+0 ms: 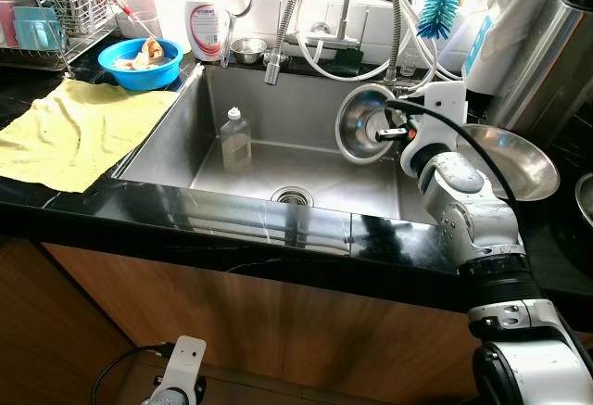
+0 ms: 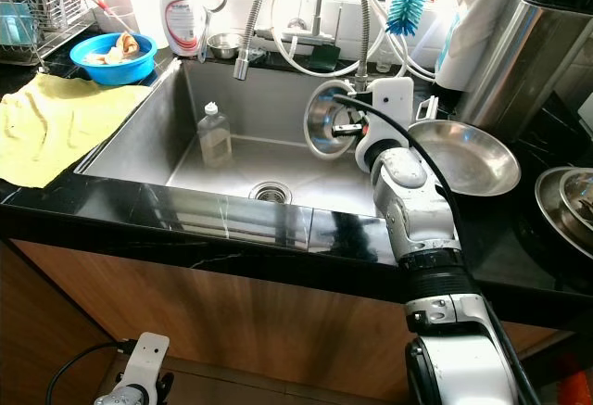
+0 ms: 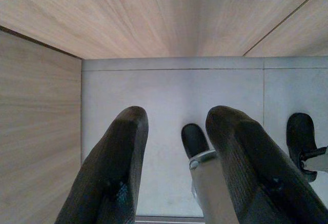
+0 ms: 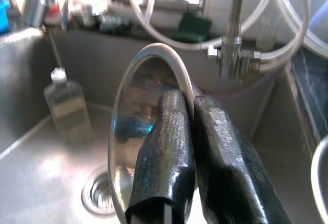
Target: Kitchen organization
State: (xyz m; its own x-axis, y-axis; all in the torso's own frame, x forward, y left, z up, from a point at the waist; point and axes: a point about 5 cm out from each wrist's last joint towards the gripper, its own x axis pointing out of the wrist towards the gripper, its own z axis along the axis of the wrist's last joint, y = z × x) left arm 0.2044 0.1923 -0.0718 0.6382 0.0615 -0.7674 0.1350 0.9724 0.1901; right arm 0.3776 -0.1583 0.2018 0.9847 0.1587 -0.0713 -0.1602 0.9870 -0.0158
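My right gripper [image 1: 393, 132] is shut on the rim of a small steel bowl [image 1: 359, 126], held tilted on its side above the right part of the sink [image 1: 185, 108]. In the right wrist view both black fingers [image 4: 169, 147] pinch the steel bowl's [image 4: 133, 131] rim, one inside and one outside. A clear bottle [image 1: 235, 138] stands in the sink near its back wall, left of the drain [image 1: 292, 196]. My left arm hangs low by the cabinet; its gripper [image 3: 174, 147] points at the floor, open and holding nothing.
A wide steel plate [image 1: 514, 159] lies on the counter right of the sink. Yellow cloth [image 1: 74, 132], blue bowl [image 1: 141, 60] and dish rack [image 1: 56, 11] are on the left. Faucet hose [image 1: 278, 44], soap bottle [image 1: 206, 20], blue brush [image 1: 439, 5] and a steel pot [image 1: 547, 62] line the back.
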